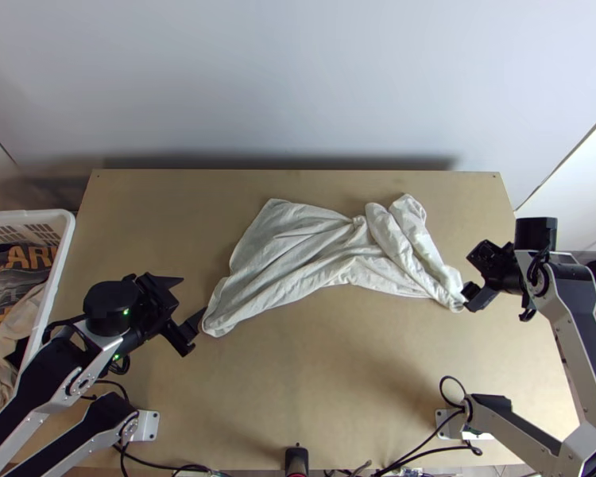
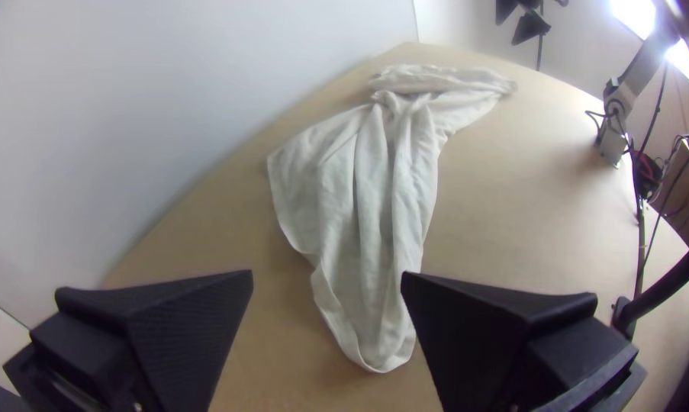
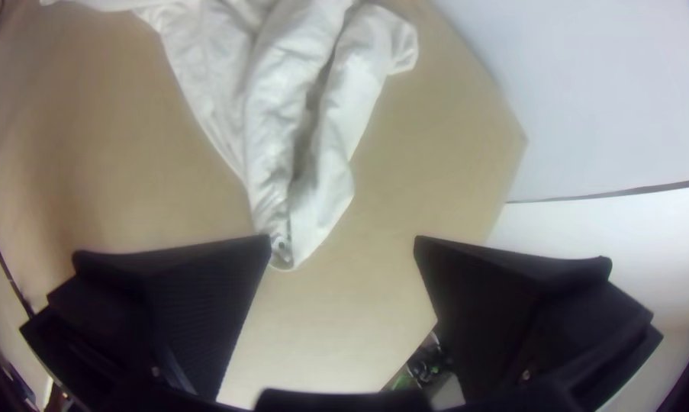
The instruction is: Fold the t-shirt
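Top view, one white t-shirt point(image 1: 294, 254) bunched on one counter point(image 1: 314, 374), one left gripper point(image 1: 191, 296), released, near its eight o'clock, one right gripper point(image 1: 470, 278), released, near its three o'clock

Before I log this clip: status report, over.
Left claw open, right claw open, at opposite ends of shirt. Shirt rumpled, bunched toward right. Basket off left, seemingly not obstructing.

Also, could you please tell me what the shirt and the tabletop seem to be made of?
The shirt looks like thin woven or knit cotton, matte, judging by its soft, fine creases. The tabletop seems to be wood or a wood-based board, smooth with a faint sheen, given its even light-brown colour.
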You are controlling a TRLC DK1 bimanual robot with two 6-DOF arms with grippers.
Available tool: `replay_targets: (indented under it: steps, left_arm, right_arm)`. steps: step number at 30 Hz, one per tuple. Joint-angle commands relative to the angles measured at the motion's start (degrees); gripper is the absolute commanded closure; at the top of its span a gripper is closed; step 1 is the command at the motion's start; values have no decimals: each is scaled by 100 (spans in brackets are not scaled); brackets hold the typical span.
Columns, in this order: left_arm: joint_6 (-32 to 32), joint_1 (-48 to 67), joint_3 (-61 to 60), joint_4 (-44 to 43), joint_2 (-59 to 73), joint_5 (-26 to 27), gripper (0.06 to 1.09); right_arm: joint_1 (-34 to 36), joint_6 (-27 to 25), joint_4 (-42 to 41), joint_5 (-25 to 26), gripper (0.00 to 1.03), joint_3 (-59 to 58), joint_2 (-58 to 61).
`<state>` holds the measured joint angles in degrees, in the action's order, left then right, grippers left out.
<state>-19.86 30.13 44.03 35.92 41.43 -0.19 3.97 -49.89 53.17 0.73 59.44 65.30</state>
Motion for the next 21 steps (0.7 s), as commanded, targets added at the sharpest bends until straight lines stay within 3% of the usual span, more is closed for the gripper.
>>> replay_targets:
  steps: [1, 6, 11, 16, 21]
  left_arm:
    - [78, -209, -158, -85, -47, 10, 10]
    - [562, -332, -281, -498, 14, 10, 10]
    - [817, -341, -334, -762, 234, 10, 10]
    - [1080, -324, -351, -780, 427, 1, 10]
    - [1186, -359, -457, -806, 462, -17, 10]
  right_arm:
    - [-80, 533, 141, -20, 5, 384, 88]
    - [-309, 2062, 185, -548, 5, 1395, 686]
    - [-1038, 3117, -17, -548, 5, 1597, 1468]
    - [-1750, 3846, -641, -548, 5, 1588, 2163]
    - [-2031, 4101, -1485, -521, 5, 1887, 2936]
